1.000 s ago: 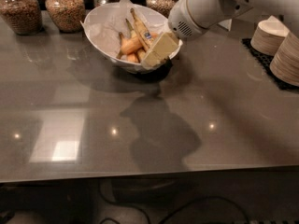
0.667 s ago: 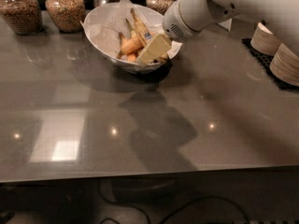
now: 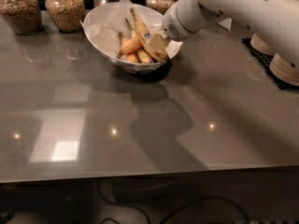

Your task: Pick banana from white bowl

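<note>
The white bowl (image 3: 100,29), deep and lined with crumpled white paper, stands at the back middle of the grey table. The banana (image 3: 139,26), long and yellow with brown speckles and a small blue sticker, leans in it with its dark stem pointing up and back. Shorter orange-tinted bananas (image 3: 131,45) lie beside it. My gripper (image 3: 156,45) reaches in over the bowl's right rim from the white arm (image 3: 224,8) and sits right at the lower end of the banana, covering that end.
Several glass jars of grains (image 3: 65,8) line the back edge behind the bowl. Stacked beige paper bowls (image 3: 285,69) sit on a black mat at the far right. The table's front edge runs along the bottom.
The gripper has moved left and deeper into the bowl, from the right rim to the lower end of the banana.
</note>
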Robot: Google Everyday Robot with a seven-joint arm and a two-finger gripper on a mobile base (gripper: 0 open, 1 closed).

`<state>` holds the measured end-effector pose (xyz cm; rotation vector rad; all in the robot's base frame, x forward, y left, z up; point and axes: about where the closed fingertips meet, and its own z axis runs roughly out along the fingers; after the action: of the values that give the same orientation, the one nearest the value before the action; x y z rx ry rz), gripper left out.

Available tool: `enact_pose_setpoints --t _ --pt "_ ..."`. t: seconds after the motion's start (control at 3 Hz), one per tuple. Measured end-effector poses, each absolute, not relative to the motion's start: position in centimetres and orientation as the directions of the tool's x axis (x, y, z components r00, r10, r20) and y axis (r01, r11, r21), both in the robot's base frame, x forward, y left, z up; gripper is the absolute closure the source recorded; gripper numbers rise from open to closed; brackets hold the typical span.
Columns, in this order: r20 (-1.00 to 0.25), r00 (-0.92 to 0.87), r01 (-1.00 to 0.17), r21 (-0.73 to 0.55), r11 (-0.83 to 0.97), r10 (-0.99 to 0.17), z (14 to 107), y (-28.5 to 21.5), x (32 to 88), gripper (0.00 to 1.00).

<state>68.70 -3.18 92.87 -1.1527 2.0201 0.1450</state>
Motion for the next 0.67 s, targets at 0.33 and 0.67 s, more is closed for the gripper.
enact_pose_setpoints --t 0.33,0.67 --pt "-0.679 -0.325 -0.741 -0.25 0.623 -0.659 91.7 -3.6 70.0 0.46" --pt "-0.675 -0.368 -0.732 -0.213 0.647 -0.639 90.3 -3.2 70.9 0.38"
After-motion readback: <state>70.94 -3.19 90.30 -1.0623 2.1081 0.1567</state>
